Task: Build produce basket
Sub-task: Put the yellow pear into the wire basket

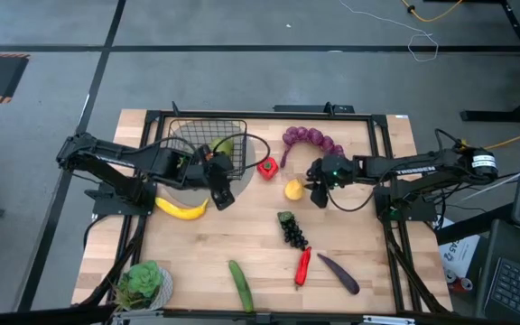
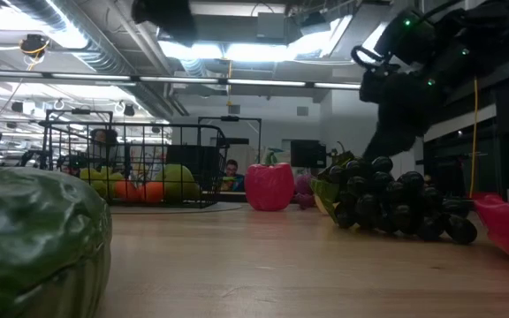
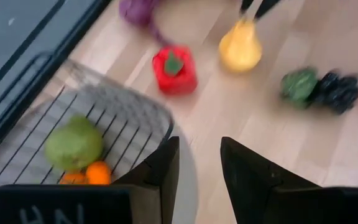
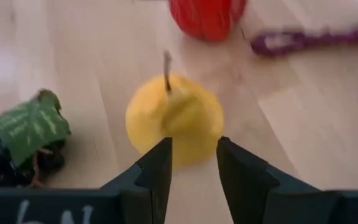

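Just above the small yellow pear-shaped toy fruit (image 4: 174, 121), the right gripper (image 4: 192, 163) hangs with fingers parted, nothing pinched. Left gripper (image 3: 199, 171) sits by the black wire-mesh basket (image 1: 208, 135), fingers apart too, empty.

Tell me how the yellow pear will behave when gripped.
The yellow pear looks round and smooth, so it may slip between the right gripper fingers. It lies loose on the table and would probably roll if nudged. Its thin stem looks poor for gripping.

A wooden table (image 1: 197, 262) stands on grey floor (image 1: 242, 27) with cables (image 1: 422, 41).
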